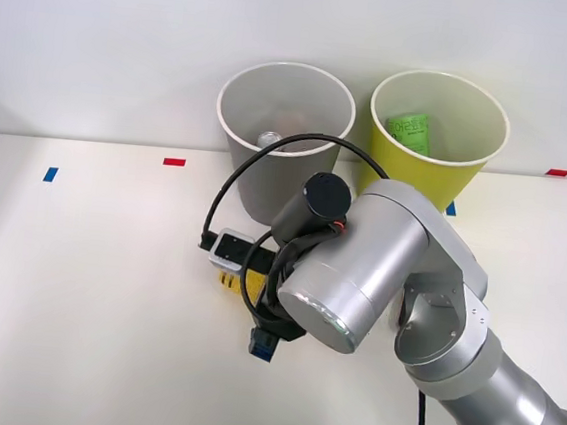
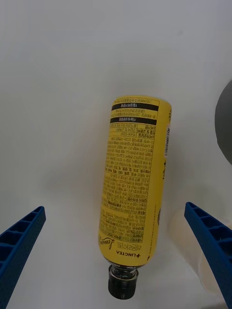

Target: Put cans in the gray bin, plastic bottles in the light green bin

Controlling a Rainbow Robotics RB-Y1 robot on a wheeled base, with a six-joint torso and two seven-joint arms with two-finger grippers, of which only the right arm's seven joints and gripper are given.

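While the right arm hangs low over the white table, these facts can be seen.

Right gripper (image 2: 116, 256): its two blue ribbed fingers (image 2: 21, 241) stand wide apart, one on each side of the bottle, and they do not touch it. It holds nothing.

Plastic bottle (image 2: 135, 183): it lies flat on the table (image 1: 76, 283) between the open fingers. A yellow label with black print covers its body, and its small black cap (image 2: 123, 286) points toward the bottom of the wrist view. In the front view only a small yellow part (image 1: 229, 280) shows, under the wrist of the arm.

Right arm (image 1: 388, 273): the silver arm comes in from the right side of the front view and bends down over the bottle, just in front of the gray bin. A black cable loops over it.

Gray bin (image 1: 250, 174): it stands upright at the far side of the table, near the bottle. The round silver top of a can (image 1: 270, 138) shows inside it.

Light green bin (image 1: 408, 169): it stands upright just beside the gray bin, to its right in the front view. A green packet (image 1: 409, 131) lies inside it.

Table marks: small red and blue tape pieces (image 1: 174, 162) are stuck on the table surface.
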